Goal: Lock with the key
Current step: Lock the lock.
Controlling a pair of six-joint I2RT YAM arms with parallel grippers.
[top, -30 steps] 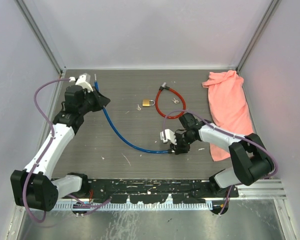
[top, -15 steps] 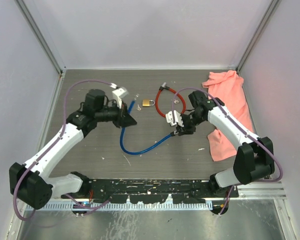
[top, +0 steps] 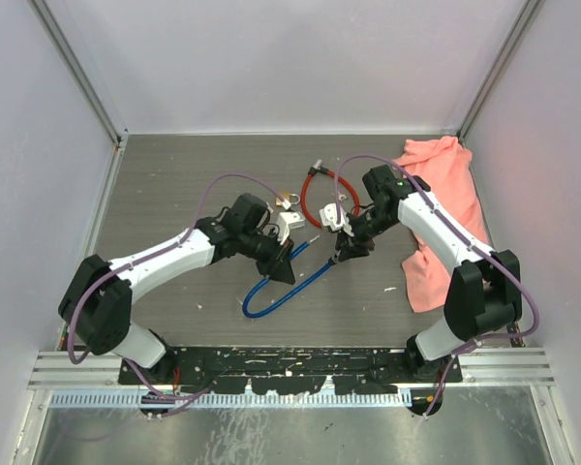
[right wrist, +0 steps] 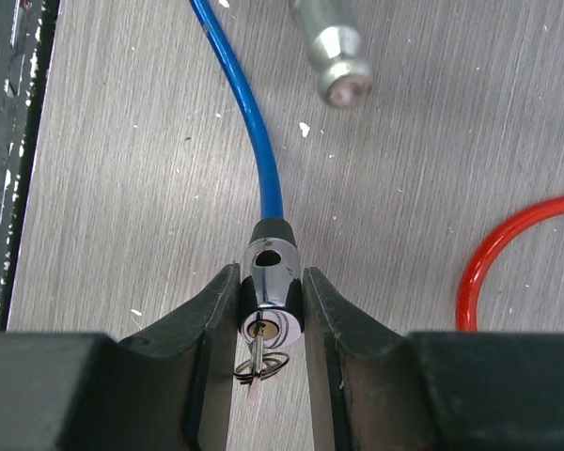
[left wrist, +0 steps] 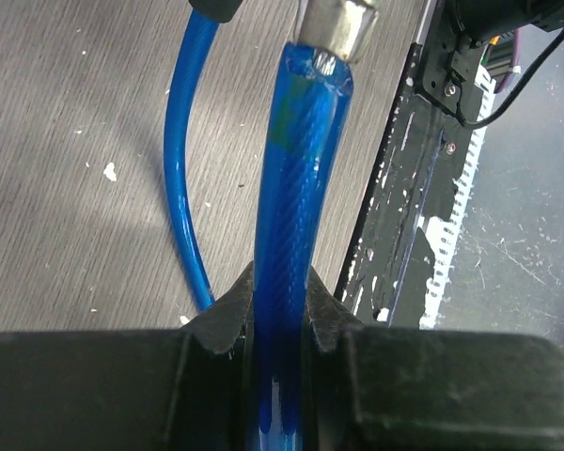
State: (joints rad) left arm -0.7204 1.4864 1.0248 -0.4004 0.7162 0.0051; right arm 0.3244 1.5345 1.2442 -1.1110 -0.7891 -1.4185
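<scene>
The left arm has swung inward since the earlier frames. The left gripper [top: 287,256] has moved from the far left side of the table [top: 174,184] to its middle, and the blue cable [top: 271,295] has drawn up from a long arc into a narrow loop.

The left gripper [left wrist: 280,303] is clamped on the blue cable [left wrist: 287,188] a short way behind the metal pin [left wrist: 336,23]. The pin projects straight ahead of the fingertips, and the other run of cable curves off to the left of them.

The right gripper [top: 345,248] faces the left gripper, near it but apart. In its wrist view the right gripper [right wrist: 268,303] grips the lock barrel [right wrist: 269,274] from both sides. The key [right wrist: 258,359] sits in the barrel's end face, between the fingers. The blue cable [right wrist: 254,122] leaves the barrel directly ahead. The metal pin [right wrist: 338,52] lies farther ahead and slightly right, apart from the barrel.

A red cable [top: 310,208] lies just beyond the right gripper, and in the wrist view the same red cable [right wrist: 508,244] passes on that gripper's right. A brass padlock [top: 287,201] lies just beyond the left gripper. A pink cloth [top: 445,194] lies beneath the right arm, outboard of its gripper.
</scene>
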